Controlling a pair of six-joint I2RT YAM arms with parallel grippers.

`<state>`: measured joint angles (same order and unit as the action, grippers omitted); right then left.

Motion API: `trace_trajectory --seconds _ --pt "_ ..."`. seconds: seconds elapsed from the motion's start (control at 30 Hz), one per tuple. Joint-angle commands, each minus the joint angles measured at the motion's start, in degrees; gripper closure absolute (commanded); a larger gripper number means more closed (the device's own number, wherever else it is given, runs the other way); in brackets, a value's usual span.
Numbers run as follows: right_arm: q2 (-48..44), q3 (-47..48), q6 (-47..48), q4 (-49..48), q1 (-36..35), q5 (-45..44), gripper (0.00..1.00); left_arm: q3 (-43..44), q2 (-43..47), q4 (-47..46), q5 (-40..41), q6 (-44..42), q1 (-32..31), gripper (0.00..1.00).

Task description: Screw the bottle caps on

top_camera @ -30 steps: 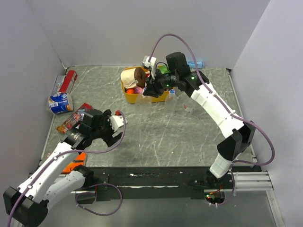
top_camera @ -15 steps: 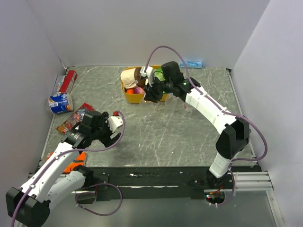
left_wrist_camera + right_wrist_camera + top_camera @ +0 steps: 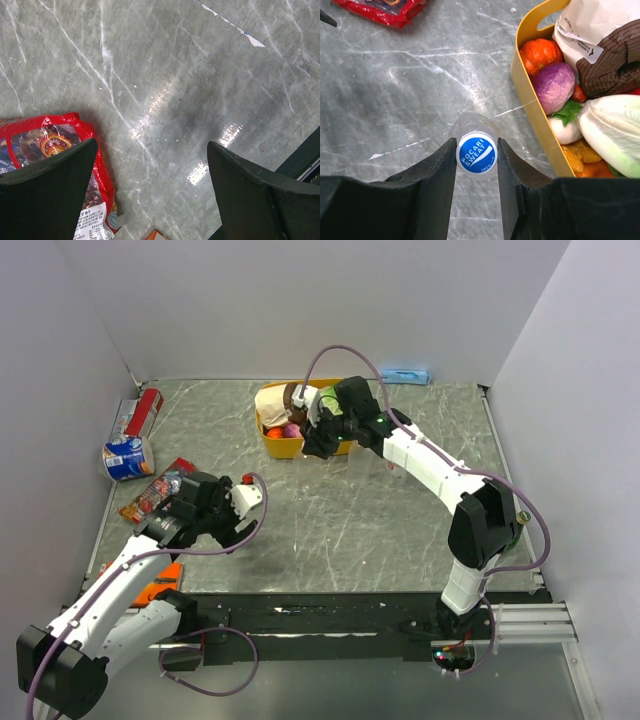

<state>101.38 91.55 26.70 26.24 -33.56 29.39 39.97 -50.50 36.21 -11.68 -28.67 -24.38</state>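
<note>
The blue cap (image 3: 476, 153) read "POCARI SWEAT" in white letters across its top, with a smaller "OPEN" beneath. The white bag (image 3: 590, 20) carried a line of black print along its edge, too small to read. The red packet (image 3: 50, 135) showed a round emblem and a white panel of fine print, neither legible. The label on the blue can (image 3: 128, 457) could not be read.

Table middle (image 3: 340, 510): bare marble, open between the arms.
Cap (image 3: 476, 154): flanked by right gripper (image 3: 476, 143) fingers.
Tub (image 3: 524, 100): wall just beside bottle (image 3: 467, 122), blocking that side.
Packet (image 3: 50, 137): flat, partly under left gripper (image 3: 152, 150).
Can (image 3: 127, 457): near left wall.
</note>
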Motion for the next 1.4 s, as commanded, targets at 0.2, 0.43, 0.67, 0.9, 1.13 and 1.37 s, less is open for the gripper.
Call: trace_trajectory --seconds 0.2,0.43,0.67,0.9,1.13,1.37 --pt "1.7 1.0 -2.5 -3.3 -0.1 -2.2 0.56 0.7 -0.4 -1.6 -0.7 0.0 0.3 0.04" --pt "3.1 2.6 -3.1 -2.2 -0.1 -2.7 0.48 0.7 -0.7 -2.0 -0.9 -0.2 0.3 0.04" --pt "3.6 3.3 -3.5 -2.6 -0.1 -3.0 0.34 0.6 -0.8 -2.2 -1.1 -0.2 0.4 0.04" --pt "2.2 4.5 -4.4 -2.9 -0.1 -1.9 0.14 0.4 -0.8 -2.6 -1.7 0.1 0.3 0.04" --pt "-1.9 7.0 -7.5 -1.2 -0.2 -5.3 0.00 -0.7 -0.2 -4.0 -1.3 1.2 0.3 0.04" --pt "-8.9 5.7 -19.6 -2.2 -0.5 -15.6 0.00 -1.6 0.1 -8.0 1.2 5.9 0.4 0.04"
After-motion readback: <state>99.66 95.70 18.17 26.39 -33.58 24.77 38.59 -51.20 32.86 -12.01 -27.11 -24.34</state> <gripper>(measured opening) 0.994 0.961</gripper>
